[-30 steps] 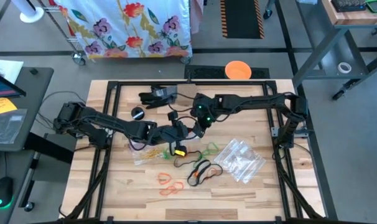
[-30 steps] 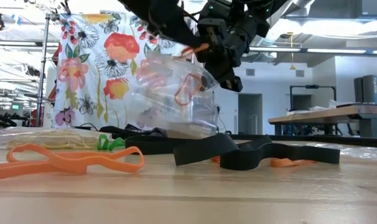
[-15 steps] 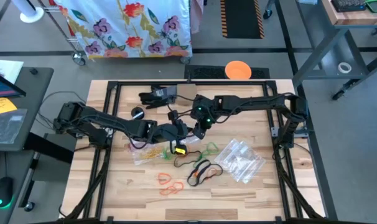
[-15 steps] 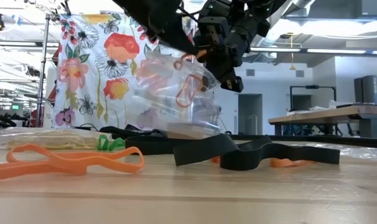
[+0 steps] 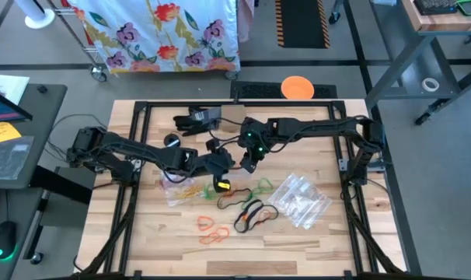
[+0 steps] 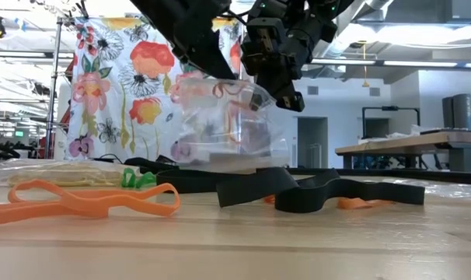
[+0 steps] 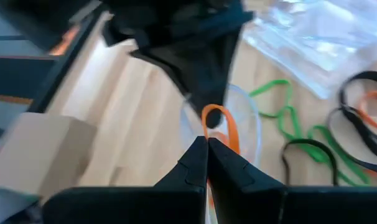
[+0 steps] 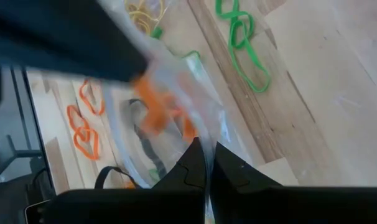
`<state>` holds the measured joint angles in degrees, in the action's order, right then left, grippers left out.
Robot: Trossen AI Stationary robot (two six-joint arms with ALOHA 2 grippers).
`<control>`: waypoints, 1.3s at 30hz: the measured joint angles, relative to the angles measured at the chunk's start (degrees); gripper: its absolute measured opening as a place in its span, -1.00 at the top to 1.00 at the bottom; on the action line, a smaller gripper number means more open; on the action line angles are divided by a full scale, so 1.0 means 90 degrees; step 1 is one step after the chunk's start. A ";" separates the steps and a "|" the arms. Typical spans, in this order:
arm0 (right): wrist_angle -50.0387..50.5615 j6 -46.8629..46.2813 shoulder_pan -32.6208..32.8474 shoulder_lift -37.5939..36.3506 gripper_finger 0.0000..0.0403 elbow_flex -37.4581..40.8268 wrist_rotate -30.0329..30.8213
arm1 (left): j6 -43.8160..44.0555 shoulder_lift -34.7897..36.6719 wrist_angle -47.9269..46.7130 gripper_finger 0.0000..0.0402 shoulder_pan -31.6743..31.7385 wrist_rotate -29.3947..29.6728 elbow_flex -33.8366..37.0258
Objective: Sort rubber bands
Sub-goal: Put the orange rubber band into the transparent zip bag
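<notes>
No legible text, labels or numbers anywhere

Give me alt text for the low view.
One of two dark robot arms holds a clear plastic bag with orange rubber bands inside above a wooden table. Orange, green and black bands lie in front.

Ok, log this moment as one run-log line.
left gripper: shut on orange band, feeding clear bag | right gripper: shut on bag edge, held above table | other bands loose on table
</notes>
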<state>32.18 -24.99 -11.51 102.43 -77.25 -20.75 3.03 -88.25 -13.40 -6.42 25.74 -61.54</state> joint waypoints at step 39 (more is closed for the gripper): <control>0.0687 -0.0001 -0.0374 -0.0236 1.00 -0.0005 0.0471 | -0.0475 0.0149 0.0283 0.36 -0.0465 0.1025 -0.0039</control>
<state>38.36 -25.00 -14.87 100.31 -77.30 -16.50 -1.24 -86.90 -10.85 -10.60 34.97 -61.89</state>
